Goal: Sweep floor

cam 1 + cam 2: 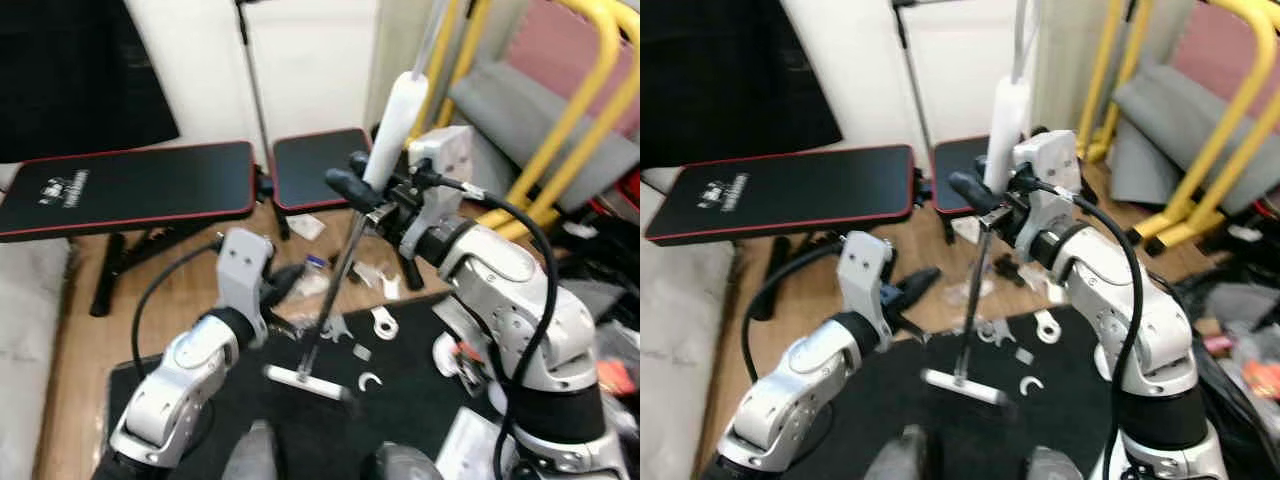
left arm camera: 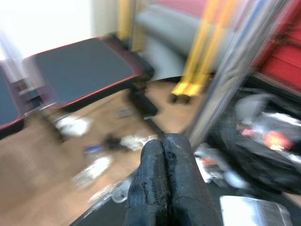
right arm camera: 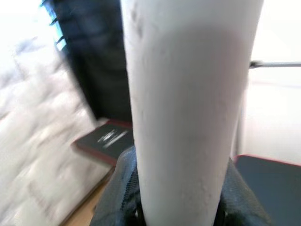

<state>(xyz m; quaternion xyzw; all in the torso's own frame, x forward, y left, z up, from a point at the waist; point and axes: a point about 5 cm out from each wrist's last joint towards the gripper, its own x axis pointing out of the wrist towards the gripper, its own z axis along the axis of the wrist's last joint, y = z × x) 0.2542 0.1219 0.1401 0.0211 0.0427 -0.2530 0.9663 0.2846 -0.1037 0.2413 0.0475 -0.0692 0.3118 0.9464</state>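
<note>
Nearest the robot, on the black mat (image 1: 420,400), the flat head of one broom (image 1: 305,380) rests among several pale scraps of litter (image 1: 383,322), at least four counted, with more scattered on the wooden floor (image 1: 185,270) beyond. Left pincer (image 1: 290,280) hovers high just beside the broom's thin metal shaft, its two black fingers (image 2: 162,179) pressed together and clenched on nothing. Right pincer (image 1: 355,188) sits higher, gripping the white padded handle (image 1: 395,120) of the broom, which slants up from the mat; the right wrist view confirms the fingers (image 3: 117,188) wrapped around the white sleeve. Behind, two black pads trimmed in red make up one exercise bench (image 1: 130,185); white lettering is printed on the longer pad, too small to read. Farther right stands yellow tubular framing (image 1: 570,120) carrying a grey cushion (image 1: 520,110). One thin metal stand (image 1: 255,80) rises against the white wall (image 1: 310,60).
</note>
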